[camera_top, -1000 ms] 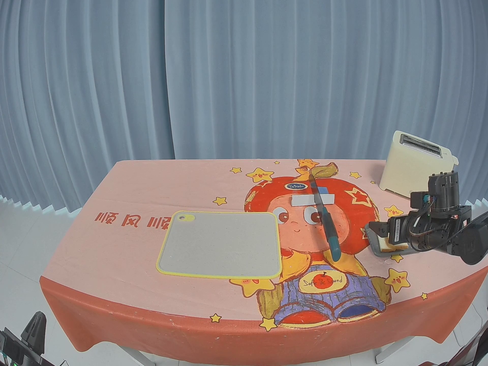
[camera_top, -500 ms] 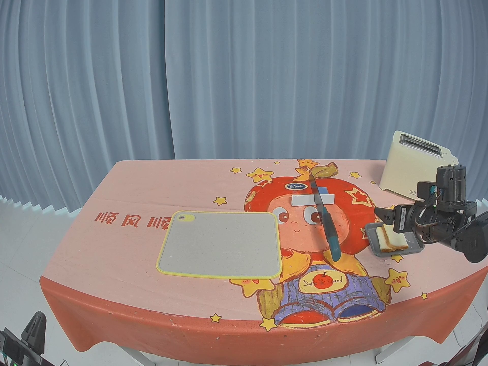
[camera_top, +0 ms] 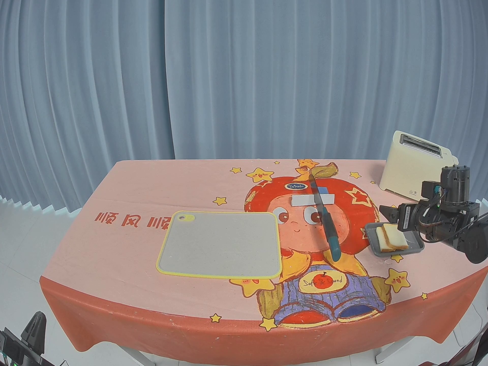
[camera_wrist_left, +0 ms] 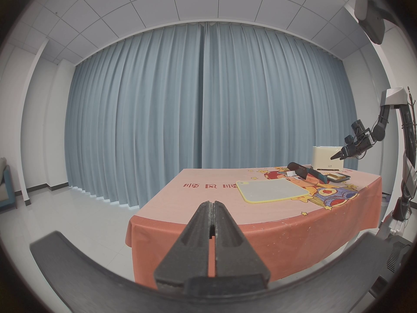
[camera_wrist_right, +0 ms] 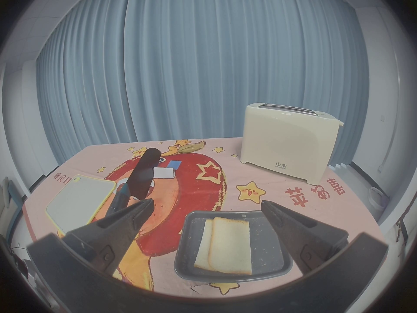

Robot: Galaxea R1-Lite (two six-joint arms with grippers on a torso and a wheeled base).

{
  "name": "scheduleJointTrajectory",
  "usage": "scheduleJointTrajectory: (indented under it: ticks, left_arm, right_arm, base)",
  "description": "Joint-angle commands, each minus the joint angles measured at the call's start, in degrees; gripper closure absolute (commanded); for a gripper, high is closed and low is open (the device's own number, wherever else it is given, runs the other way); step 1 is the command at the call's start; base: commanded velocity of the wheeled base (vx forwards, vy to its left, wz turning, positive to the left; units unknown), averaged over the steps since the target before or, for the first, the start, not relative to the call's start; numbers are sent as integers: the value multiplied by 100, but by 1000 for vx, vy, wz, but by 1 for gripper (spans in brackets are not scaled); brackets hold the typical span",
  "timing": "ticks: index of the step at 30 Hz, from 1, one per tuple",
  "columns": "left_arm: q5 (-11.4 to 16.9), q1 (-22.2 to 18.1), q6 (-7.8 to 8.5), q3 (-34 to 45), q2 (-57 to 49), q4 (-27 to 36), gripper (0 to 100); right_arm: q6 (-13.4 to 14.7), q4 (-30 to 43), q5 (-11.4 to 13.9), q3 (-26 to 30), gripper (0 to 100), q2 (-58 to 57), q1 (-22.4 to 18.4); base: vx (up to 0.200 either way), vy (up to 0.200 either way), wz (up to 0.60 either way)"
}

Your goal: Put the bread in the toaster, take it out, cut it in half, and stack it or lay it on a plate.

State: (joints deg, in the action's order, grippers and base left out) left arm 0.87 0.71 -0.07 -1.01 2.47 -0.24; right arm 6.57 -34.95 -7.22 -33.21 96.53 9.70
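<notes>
A: Fingers (camera_wrist_right: 299, 235) on your right gripper (camera_wrist_right: 206, 204) stand wide apart with nothing between them.

B: And the bread (camera_wrist_right: 230, 246)?

A: Two pale pieces lie flat and overlapped in the plate (camera_wrist_right: 271, 251) at the table's right end, just ahead of that gripper and below it.

B: What has changed?

A: A second ago your gripper was down at the plate, covering the bread. Since then it has lifted and drawn back a little. Both pieces now show, and the plate has not shifted.

B: So did it let go, or miss?

A: I cannot tell, nor whether those are whole slices or halves. If they are whole, you have come away with nothing and the toaster (camera_top: 414, 161), behind the plate, is still ahead of you. Line up again on the top piece's edge. If they are halves, the stacking looks done.

B: Anything else?

A: Your knife (camera_top: 328, 224) lies mid-table, near the board (camera_top: 221, 245) but apart from it. Your left gripper (camera_wrist_left: 213, 205) is pressed closed, low, off the table's near left corner.
</notes>
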Motion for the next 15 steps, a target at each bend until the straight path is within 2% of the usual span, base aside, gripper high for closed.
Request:
scheduleJointTrajectory:
  ticks: [1,15]
  left_arm:
    - [1,0,-1,101,7,-2,100]
    - [1,0,-1,101,7,-2,100]
  right_arm:
    - [-24,-3,1,51,0,-64,-21]
    - [-51,-3,36,227,0,-319,-329]
  base:
    - [0,0,0]
    - [0,0,0]
